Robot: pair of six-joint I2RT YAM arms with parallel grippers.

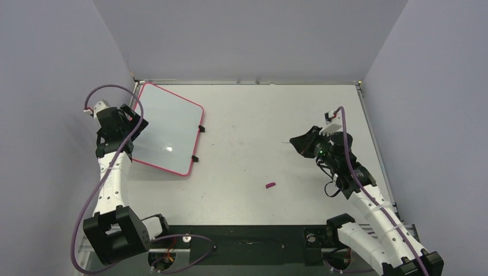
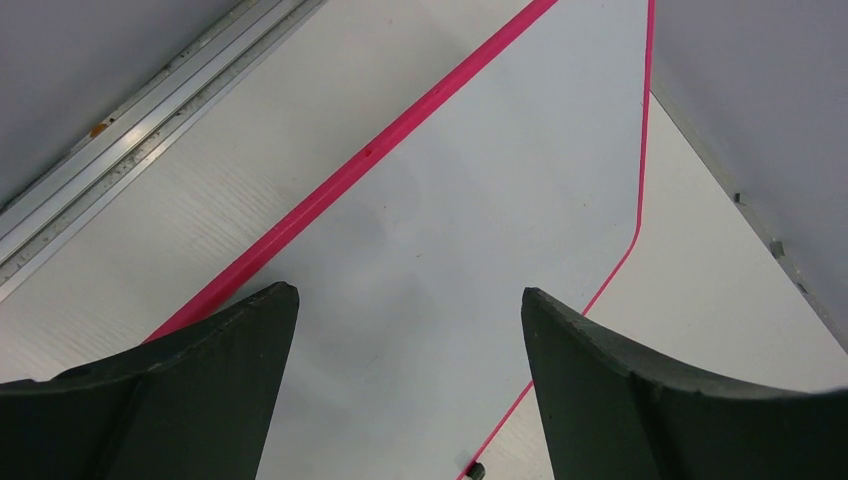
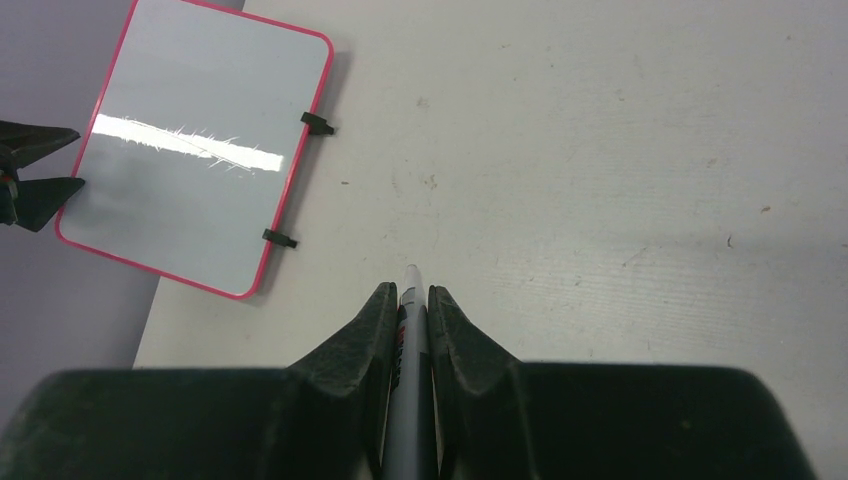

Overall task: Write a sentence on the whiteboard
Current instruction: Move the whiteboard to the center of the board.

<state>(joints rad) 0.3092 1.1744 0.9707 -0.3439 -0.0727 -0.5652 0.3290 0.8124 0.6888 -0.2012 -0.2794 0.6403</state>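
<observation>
Lab test cell (plain grey walls point(image 1: 247, 34)).

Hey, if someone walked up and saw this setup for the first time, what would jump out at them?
The pink-framed whiteboard, blank, lies askew at the far left of the table, with the open left gripper poised at its outer edge. On the right side, the right gripper is shut on a marker whose tip pokes out past the fingers. A small magenta piece, perhaps the cap, lies alone on the table nearer the arms.
</observation>
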